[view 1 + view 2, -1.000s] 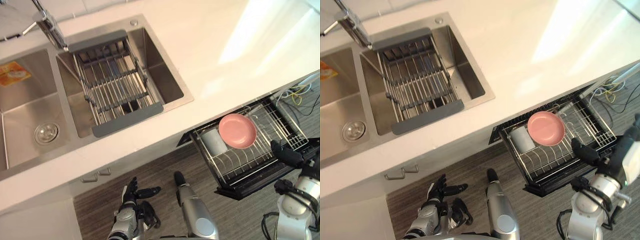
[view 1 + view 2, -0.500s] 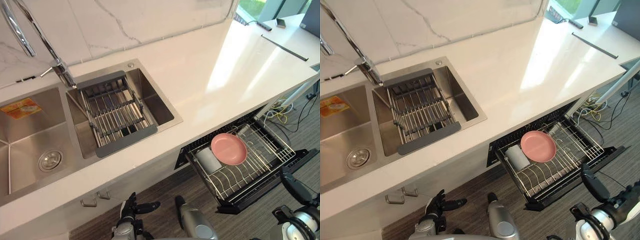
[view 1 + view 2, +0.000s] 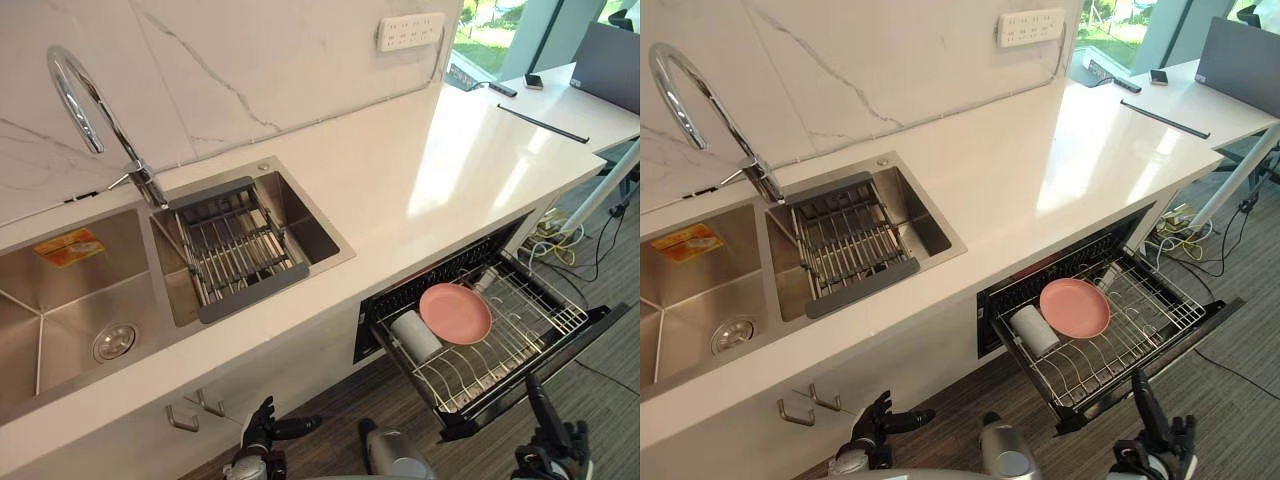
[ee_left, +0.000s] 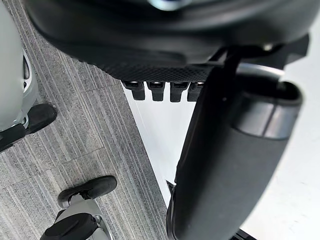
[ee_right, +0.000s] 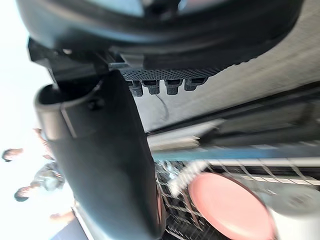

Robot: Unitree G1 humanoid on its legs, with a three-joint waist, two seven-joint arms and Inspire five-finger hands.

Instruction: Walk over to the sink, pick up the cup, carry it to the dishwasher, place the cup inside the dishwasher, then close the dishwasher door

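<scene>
Left fingers [image 3: 266, 408]: spread and loose, thumb out to the side, nothing in them.
Left hand [image 3: 262, 436]: low over the grey floor [image 3: 330, 402], in front of the cupboard under the sink [image 3: 40, 330], well apart from the cup [image 3: 415, 336].
Right fingers [image 3: 534, 400]: straight and pointing forward and down, empty.
Right hand [image 3: 546, 456]: low over the floor, just in front of the outer end of the rack [image 3: 500, 355] and clear of it. In the right wrist view its thumb stands out against the rack wires and the plate [image 3: 455, 313].
Cup: white, lying on its side in the rack at the end nearer the sink, just beside the plate. Neither hand touches it.
Plate: pink, resting in the middle of the rack.
Rack: wire, pulled out from under the desk [image 3: 420, 190].
Dishwasher door [image 3: 598, 322]: open, dark, lying flat beneath the rack.
Desk: white, with a bare stretch above the rack.
Sink: steel, two bowls set into the desk.
Drain basket [image 3: 235, 255]: grey wire, spanning the bowl nearer the rack.
Tap [image 3: 147, 183]: curved chrome, rising behind the sink between the bowls.
</scene>
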